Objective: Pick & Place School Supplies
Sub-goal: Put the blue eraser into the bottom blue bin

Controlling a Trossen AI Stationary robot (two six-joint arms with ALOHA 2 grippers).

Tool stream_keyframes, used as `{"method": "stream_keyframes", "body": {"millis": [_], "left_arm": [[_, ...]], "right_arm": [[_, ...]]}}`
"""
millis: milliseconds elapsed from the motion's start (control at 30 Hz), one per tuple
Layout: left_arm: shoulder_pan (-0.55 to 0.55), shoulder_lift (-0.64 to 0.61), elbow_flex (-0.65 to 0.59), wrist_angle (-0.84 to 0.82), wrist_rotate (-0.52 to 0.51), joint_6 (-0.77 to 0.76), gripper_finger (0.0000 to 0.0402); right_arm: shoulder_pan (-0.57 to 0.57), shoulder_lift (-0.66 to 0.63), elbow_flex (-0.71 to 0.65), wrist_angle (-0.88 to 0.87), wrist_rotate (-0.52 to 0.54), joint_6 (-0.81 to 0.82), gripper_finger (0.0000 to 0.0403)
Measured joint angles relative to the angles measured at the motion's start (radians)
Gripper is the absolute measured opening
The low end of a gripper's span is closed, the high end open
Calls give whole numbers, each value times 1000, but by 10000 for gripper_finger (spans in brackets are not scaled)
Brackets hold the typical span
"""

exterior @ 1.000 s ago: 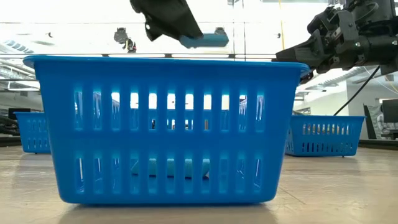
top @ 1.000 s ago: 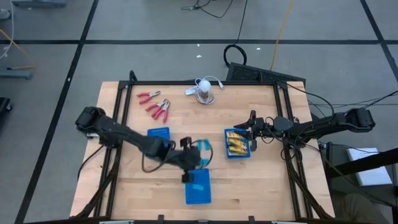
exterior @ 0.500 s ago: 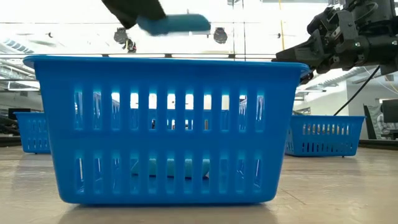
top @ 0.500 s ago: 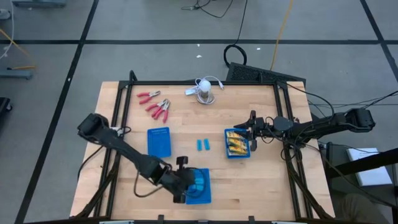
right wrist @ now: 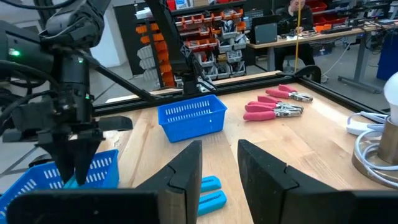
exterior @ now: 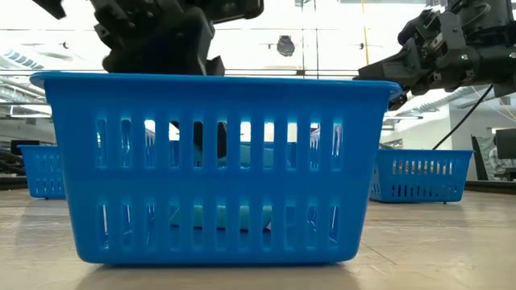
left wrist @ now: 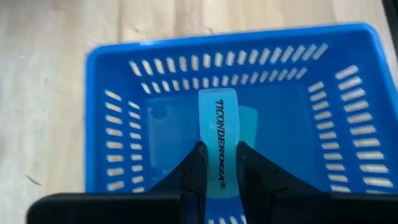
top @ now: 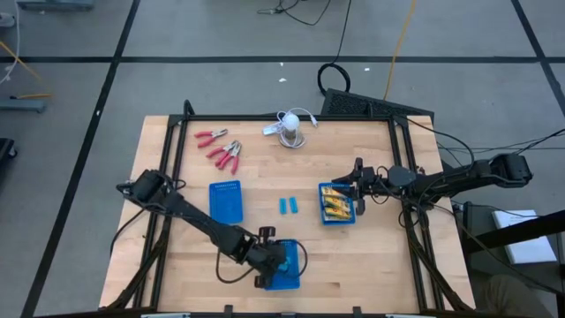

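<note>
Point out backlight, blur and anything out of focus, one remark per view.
Low view: bright windows backlight the near basket, silhouetting the left tool. Left wrist view: the light-blue block is soft, its lettering readable. Right wrist view: that arm's own fingers are blurred. High view: evenly lit.

I see my left gripper (left wrist: pixel 219 163) with matt black fingers closed on a smooth light-blue block (left wrist: pixel 217 134) printed with black lettering. Directly below it sits a glossy blue plastic basket (left wrist: pixel 112 124) with slotted walls. Under that lies the pale wooden table (top: pixel 371 256) with visible grain. Well beyond my right gripper (right wrist: pixel 219 163) lie pliers (right wrist: pixel 273 107) with matt red handles and shiny metal jaws.
</note>
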Motion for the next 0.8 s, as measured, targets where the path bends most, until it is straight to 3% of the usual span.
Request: {"method": "stream_keyframes", "body": {"millis": [467, 633, 800], "left_arm": [[6, -5, 0, -20, 3, -8, 163], [20, -21, 0, -59, 26, -14, 180], [54, -113, 0, -111, 56, -43, 181]], "right_arm": [[2, 0, 0, 0, -1, -3, 93], [2, 0, 0, 0, -1, -3, 93], [2, 0, 0, 1, -1, -3, 93]]}}
